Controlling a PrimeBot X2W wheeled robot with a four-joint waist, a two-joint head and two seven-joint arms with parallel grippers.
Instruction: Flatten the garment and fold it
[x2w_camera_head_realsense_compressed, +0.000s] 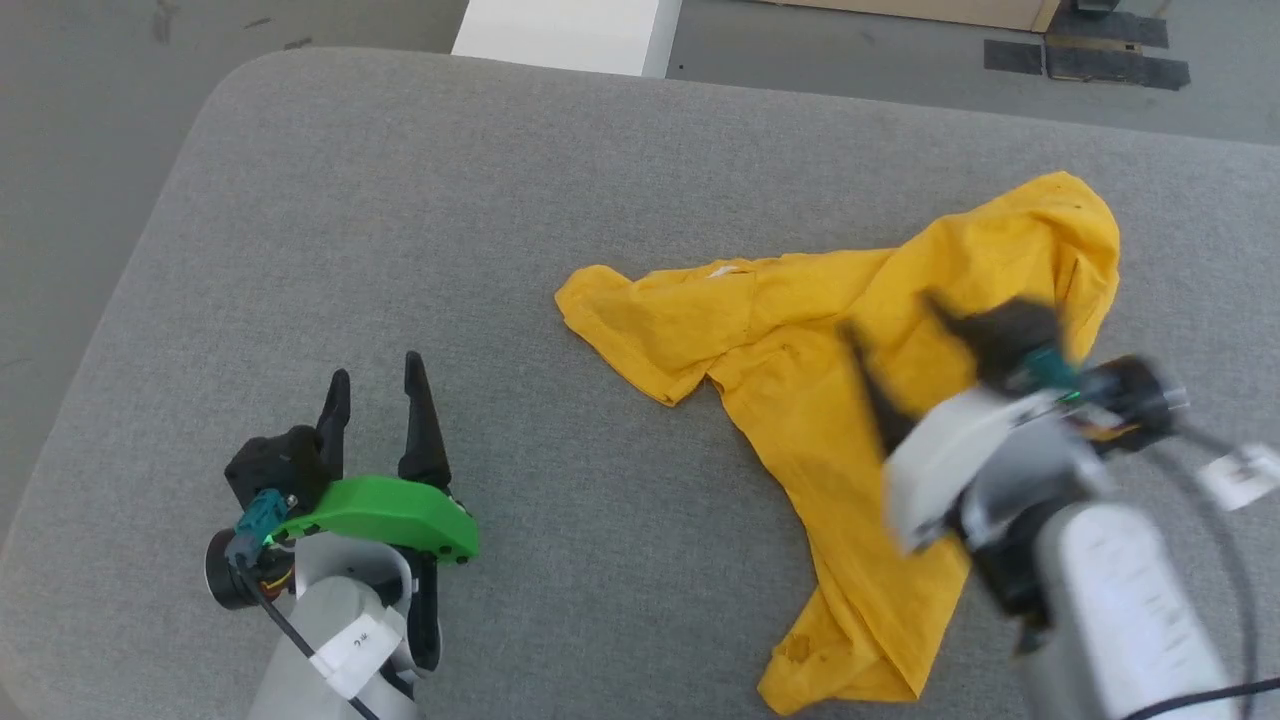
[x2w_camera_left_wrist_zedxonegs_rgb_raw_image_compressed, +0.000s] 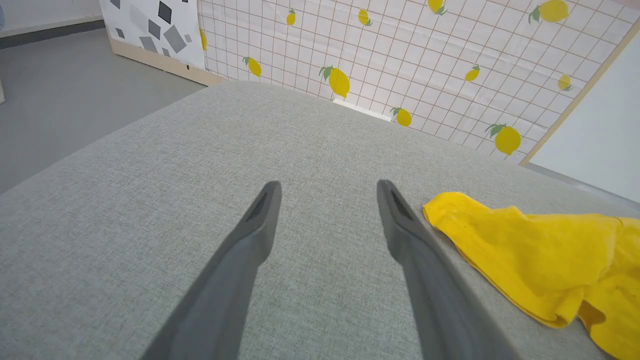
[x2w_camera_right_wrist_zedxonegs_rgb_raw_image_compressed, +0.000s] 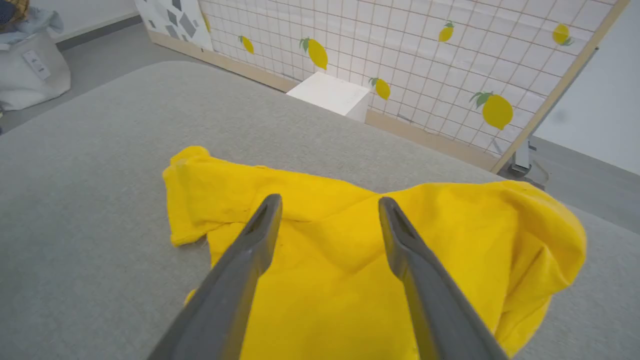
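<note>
crumpled mustard-yellow thin-fabric t-shirt (x2w_camera_head_realsense_compressed: 800, 330) sits beneath right fingers (x2w_camera_right_wrist_zedxonegs_rgb_raw_image_compressed: 260, 235), spread apart, empty. left fingers (x2w_camera_left_wrist_zedxonegs_rgb_raw_image_compressed: 262, 215) apart, shirt off to their right.

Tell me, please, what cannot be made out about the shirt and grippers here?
- Right gripper, head view: motion-blurred; whether it touches the shirt is unclear.
- Shirt, head view: part of its right side is hidden by the right arm.
- Shirt, left wrist view: cut off by the right edge.
- White neck patch, head view: too small to read.
</note>
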